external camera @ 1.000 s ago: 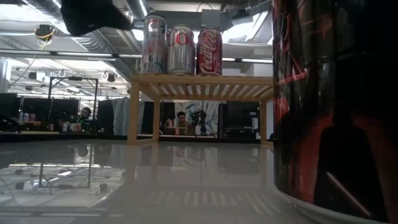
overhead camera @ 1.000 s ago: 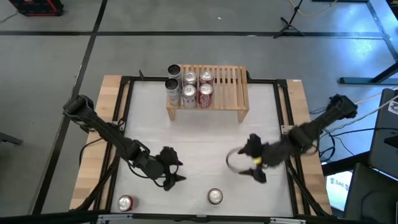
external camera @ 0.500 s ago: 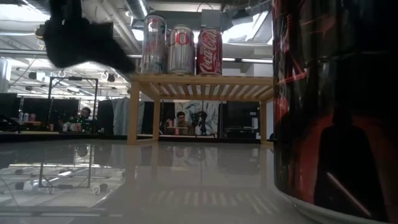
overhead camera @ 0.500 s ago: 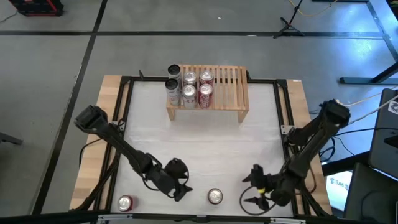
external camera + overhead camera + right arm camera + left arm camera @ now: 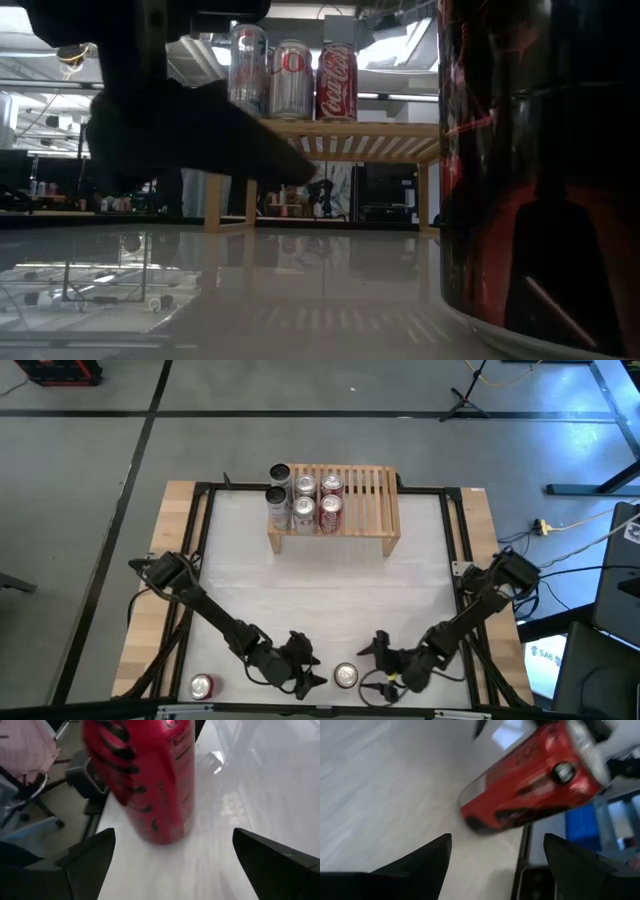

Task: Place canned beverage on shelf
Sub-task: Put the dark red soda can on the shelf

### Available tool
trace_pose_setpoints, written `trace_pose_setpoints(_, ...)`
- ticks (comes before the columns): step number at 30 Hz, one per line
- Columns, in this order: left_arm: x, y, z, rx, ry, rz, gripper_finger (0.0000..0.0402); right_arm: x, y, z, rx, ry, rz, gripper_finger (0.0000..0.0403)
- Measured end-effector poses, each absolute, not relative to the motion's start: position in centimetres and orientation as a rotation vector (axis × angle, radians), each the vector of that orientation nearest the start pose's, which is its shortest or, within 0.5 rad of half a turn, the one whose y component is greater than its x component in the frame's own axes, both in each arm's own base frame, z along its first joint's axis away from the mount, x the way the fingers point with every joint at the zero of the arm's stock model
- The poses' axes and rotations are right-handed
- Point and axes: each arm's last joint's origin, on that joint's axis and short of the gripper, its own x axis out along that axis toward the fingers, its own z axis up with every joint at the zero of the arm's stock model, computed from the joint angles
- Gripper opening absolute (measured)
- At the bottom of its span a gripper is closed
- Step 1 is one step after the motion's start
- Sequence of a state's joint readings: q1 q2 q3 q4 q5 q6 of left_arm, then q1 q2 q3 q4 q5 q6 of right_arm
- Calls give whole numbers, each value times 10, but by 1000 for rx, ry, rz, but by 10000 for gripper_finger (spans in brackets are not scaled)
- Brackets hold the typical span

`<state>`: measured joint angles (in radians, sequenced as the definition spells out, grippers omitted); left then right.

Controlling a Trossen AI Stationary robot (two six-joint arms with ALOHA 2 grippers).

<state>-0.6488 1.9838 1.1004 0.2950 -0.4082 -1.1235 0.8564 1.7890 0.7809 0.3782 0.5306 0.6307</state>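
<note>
Red can stands upright at the desk's near edge, near the middle, with a pincer on each side of it. In the low view it fills the right of the frame as a dark red wall, cut off at top and bottom. The left pincer sits just left of this can, its fingers apart and not touching it; through its wrist camera the can appears blurred between and beyond the fingers. The right pincer sits just right of the can, fingers likewise spread wide, with the can ahead of them and cut off at the top. In the low view the dark left arm blocks much of the left side.

A second red can rests at the near left corner of the desk, just inside the frame rail, well apart from both pincers.

Far across the pale desk stands the shelf, its left part carrying six cans in a tight cluster, its right part bare slats. The low view shows only three of those cans, the rest hidden behind them.
</note>
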Motion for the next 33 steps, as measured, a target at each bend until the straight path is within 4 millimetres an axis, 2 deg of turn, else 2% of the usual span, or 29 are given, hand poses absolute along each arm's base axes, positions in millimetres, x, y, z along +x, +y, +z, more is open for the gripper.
trace_pose_setpoints(6, 332, -240, 134, -800, 537, 75, 305, 253, 227, 127, 142, 597, 143, 392)
trace_pose_setpoints(12, 327, -249, 135, -820, 532, 50, 305, 256, 210, 118, 76, 699, 70, 392)
trace_pose_setpoints(20, 328, -249, 135, -827, 488, 86, 305, 279, 192, 128, 186, 582, -4, 392)
trace_pose_setpoints(27, 332, -251, 118, -869, 480, 75, 305, 281, 191, 129, 223, 573, 8, 392)
trace_pose_setpoints(33, 339, -246, 112, -891, 465, 79, 305, 281, 192, 129, 233, 582, 33, 392)
